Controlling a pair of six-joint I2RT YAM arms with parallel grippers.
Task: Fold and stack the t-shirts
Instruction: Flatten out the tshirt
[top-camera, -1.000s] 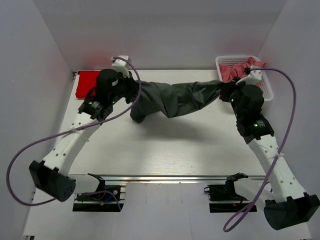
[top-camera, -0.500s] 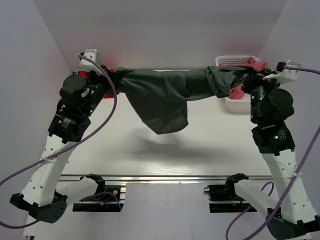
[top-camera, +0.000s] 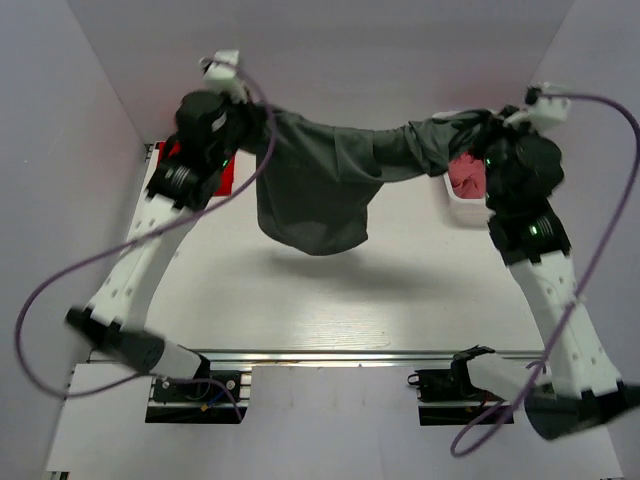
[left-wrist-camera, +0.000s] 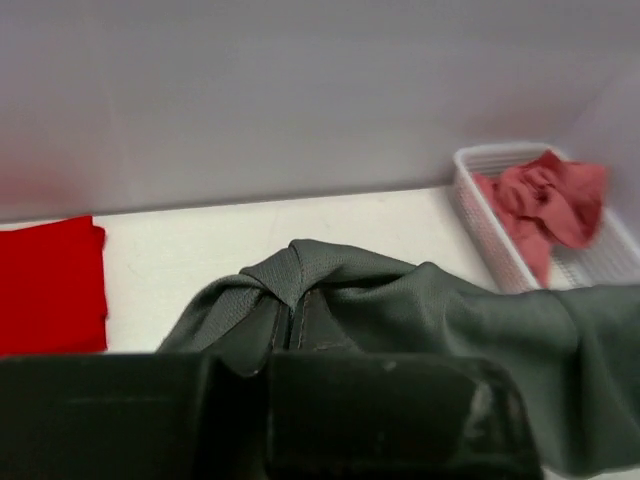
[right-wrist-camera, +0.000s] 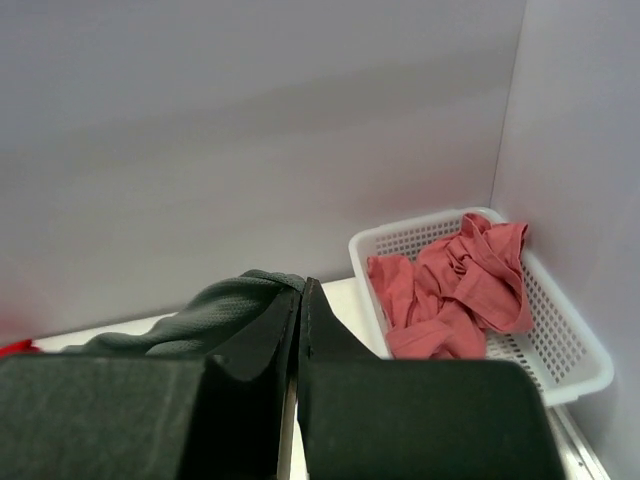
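The left pincer (left-wrist-camera: 290, 322) and right pincer (right-wrist-camera: 299, 300) each clenched 1 end of the dark grey t-shirt (top-camera: 320, 190), which hung stretched between them above the table (top-camera: 330, 300).

You face a white table (top-camera: 330, 310) boxed in by three plain, pale grey walls: the back wall (top-camera: 330, 60) at 12 o'clock, the left wall (top-camera: 50, 150) at 9 and the right wall (top-camera: 610, 50) at 3. The walls meet the tabletop directly, with clean corners at 10 and 2. A silver metal rail (top-camera: 330, 355) runs along the table's near edge at 6 o'clock. A white mesh basket (right-wrist-camera: 410, 236) sits in the 2 o'clock corner, against the right wall. The light is soft and even; a blurred shadow (top-camera: 330, 268) lies across the table's middle, with a brighter patch just nearer you. Low on the back wall at 10 o'clock you can see a faint red tinge.
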